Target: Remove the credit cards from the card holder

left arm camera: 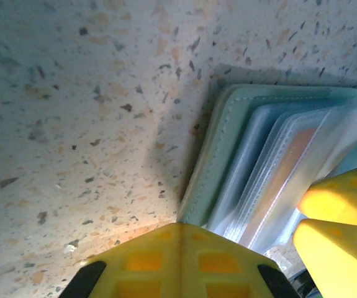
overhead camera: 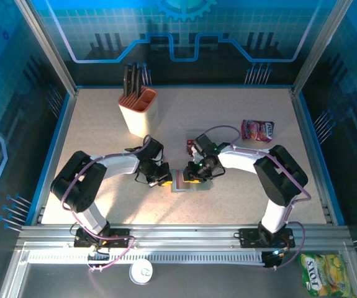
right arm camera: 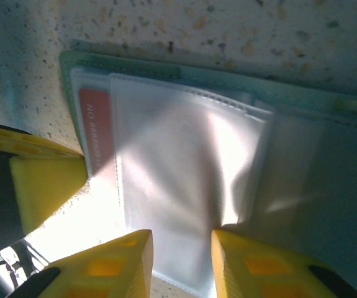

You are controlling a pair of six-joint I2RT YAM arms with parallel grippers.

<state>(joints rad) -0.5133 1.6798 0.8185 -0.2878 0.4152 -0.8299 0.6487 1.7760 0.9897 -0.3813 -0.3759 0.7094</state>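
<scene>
Left gripper (left arm camera: pixel 178 248), nearly closed, pinches a corner of the soft holder (left arm camera: pixel 218 155); right gripper (right arm camera: pixel 181 261), part-open, straddles the slippery sleeve (right arm camera: pixel 178 174) (best grabbed: the stiff red card (right arm camera: pixel 96 133), by its edge).

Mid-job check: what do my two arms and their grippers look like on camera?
The left arm and right arm match: white rounded link shells, black joint housings, a thin purple cable looping along each. The left gripper and right gripper carry chunky yellow plastic fingers with square recesses moulded in.
</scene>
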